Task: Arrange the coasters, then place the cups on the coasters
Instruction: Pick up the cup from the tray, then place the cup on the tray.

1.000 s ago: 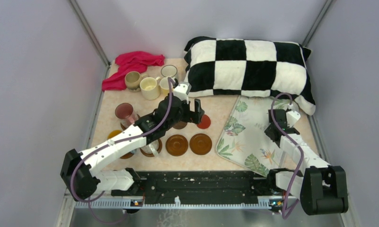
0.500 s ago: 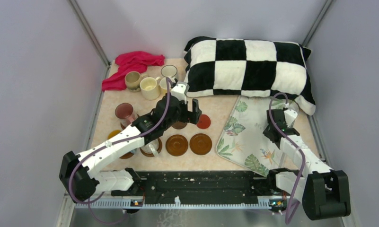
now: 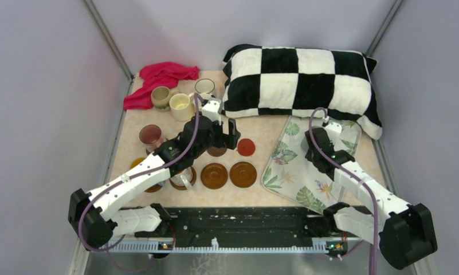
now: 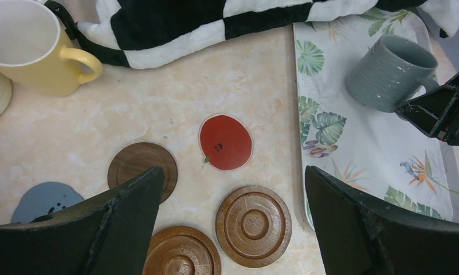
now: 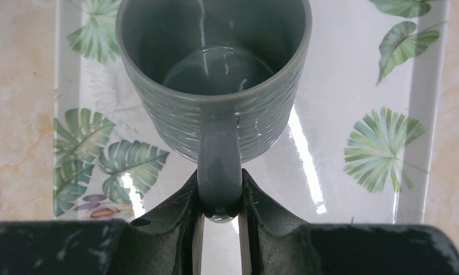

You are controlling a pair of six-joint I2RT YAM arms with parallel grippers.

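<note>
Two arms in play, one loaded. Right gripper [image 5: 220,200] is closed tight on the handle of the grey mug [image 5: 215,86], fingers pinching the loop from both sides. The mug is over the leaf-print tray [image 5: 359,57]; whether its base is clear of the tray I cannot tell. Left gripper [image 4: 232,177] hangs above the coasters [image 3: 214,175] with jaws spread full wide, nothing in them.

Judgement: the step in hand is setting the grey mug down on the tray. A handle-only grip lets the mug swing, so lift straight, hold it level, travel slowly, and set it down flat before letting go. Nearest bare coasters are the red one [image 4: 226,141], just off the tray's left edge, and the ringed brown coaster [image 4: 253,225] nearer the arms.

The left arm [image 3: 141,172] hovers right over those coasters. Best it keeps clear of the tray, or the arms may clash. Checked pillow [image 3: 301,80] lies behind. Yellow mug [image 4: 26,46], pink tumbler [image 3: 152,136] and a blue-grey coaster [image 4: 43,200] sit well to the left.
</note>
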